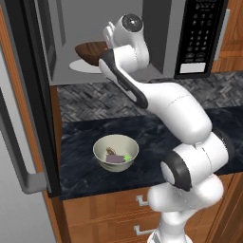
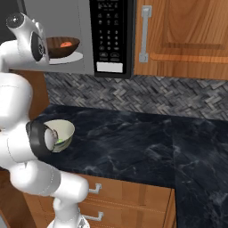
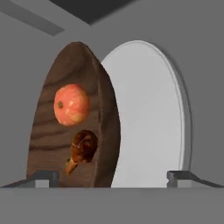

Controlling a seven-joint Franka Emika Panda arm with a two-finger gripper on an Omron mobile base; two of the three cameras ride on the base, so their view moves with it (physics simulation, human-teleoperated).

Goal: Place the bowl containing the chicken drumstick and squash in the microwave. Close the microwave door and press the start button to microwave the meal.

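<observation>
**A:** While you look from the left base view, note where the bowl (image 1: 91, 51) is: on the white turntable plate (image 1: 78, 66) inside the microwave (image 1: 142, 38), toward its left half. The arm reaches in over the counter (image 1: 85, 137), its wrist hiding the bowl's right side.

**B:** And the door?

**A:** The microwave door (image 1: 28, 95) stands swung wide at your left, its bar handle (image 1: 19, 156) facing you. I'd judge that is why the arm can reach in at all; closing it is not yet done. The cream bowl (image 1: 116, 152) with purple and green food sits on the counter, well apart.

**B:** What does the right base view give you?

**A:** The bowl on the plate again, with the squash (image 2: 65, 44) as an orange spot inside it. The black keypad panel (image 2: 111, 35) stands right of the cavity, untouched.

**B:** And the hand view? You need the jaws.

**A:** That view is rolled, so bowl and plate look stood on edge. You see the squash, with the chicken drumstick (image 3: 82, 150) close beside it, both in the bowl. The gripper (image 3: 112, 177) has its two tips spread wide, one before the bowl's edge, one before the bare plate, gripping nothing. The bowl seems to be resting on the plate by itself.

**B:** So what's next for you?

**A:** I'd judge placing is done; back the hand straight out so a finger doesn't catch the rim, then go for the door.
</observation>
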